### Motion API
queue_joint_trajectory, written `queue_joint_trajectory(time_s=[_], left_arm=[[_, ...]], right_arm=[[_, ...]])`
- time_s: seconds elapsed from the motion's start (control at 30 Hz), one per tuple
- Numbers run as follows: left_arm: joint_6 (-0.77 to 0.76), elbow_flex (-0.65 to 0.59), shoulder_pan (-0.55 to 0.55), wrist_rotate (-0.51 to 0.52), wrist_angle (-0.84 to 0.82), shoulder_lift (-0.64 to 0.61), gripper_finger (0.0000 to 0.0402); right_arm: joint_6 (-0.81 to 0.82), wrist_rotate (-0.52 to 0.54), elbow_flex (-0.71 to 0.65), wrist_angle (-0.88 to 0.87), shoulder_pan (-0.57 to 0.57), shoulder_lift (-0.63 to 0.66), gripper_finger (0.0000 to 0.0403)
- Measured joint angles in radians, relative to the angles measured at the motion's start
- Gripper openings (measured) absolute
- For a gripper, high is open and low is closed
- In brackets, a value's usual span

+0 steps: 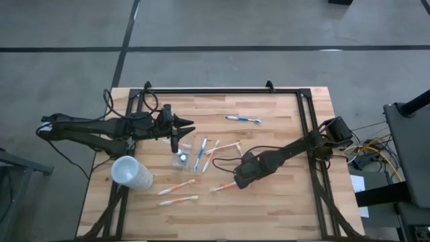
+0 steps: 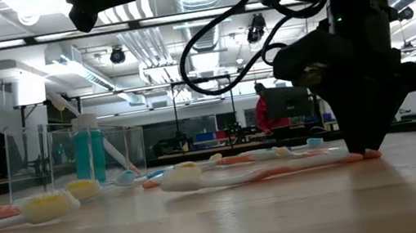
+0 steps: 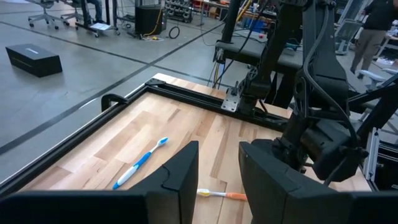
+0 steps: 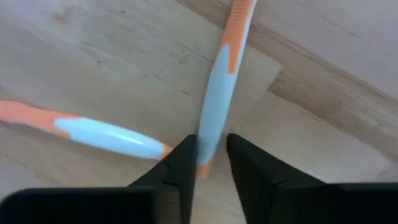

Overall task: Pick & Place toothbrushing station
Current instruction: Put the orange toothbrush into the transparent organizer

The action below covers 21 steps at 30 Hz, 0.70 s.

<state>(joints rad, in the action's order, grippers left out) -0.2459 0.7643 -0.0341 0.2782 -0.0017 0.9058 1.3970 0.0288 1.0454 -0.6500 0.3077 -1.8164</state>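
Several slim toothbrushes lie flat on the wooden table: a white-blue one (image 1: 243,119) at the far side, a cluster (image 1: 211,151) in the middle, and white-orange ones (image 1: 176,187) toward the near edge. The clear tumbler (image 1: 181,159) stands upright with the blue toothpaste tube (image 2: 88,155) showing through it. My right gripper (image 1: 235,181) points down at the table, closing on a white-orange toothbrush (image 1: 220,187). Another toothbrush (image 4: 93,127) lies just beside it. My left gripper (image 1: 185,126) hovers open above the table beyond the tumbler, with nothing between its fingers (image 3: 180,174). My right gripper has the toothbrush's handle near its free orange end (image 4: 207,146) between its two fingers. The fingers come from above, pointing down, and lie across the handle. The toothbrush lies flat on the table (image 2: 282,170), its head away from the fingers.
A larger frosted cup (image 1: 131,173) lies at the near left. A black frame rail (image 1: 222,92) runs along the table's far and side edges. Bare wood lies right of my right gripper. People sit and stand in the room beyond the table.
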Motion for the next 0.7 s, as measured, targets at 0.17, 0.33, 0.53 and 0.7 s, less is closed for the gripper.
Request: queue_joint_trajectory(time_s=[0.17,0.33,0.53,0.7], left_arm=[[0.000,0.000,0.000,0.000,0.000,0.000,0.0120],[0.000,0.000,0.000,0.000,0.000,0.000,0.0120],[0.000,0.000,0.000,0.000,0.000,0.000,0.0120],[-0.001,0.000,0.000,0.000,0.000,0.000,0.0120]], right_arm=[[-0.008,0.000,-0.005,-0.005,0.000,0.001,0.0025],[-0.017,0.000,-0.011,-0.004,0.000,0.002,0.0018],[-0.061,0.007,-0.002,-0.006,0.001,0.001,0.0015],[-0.117,0.046,0.027,-0.013,0.002,-0.002,0.0014]])
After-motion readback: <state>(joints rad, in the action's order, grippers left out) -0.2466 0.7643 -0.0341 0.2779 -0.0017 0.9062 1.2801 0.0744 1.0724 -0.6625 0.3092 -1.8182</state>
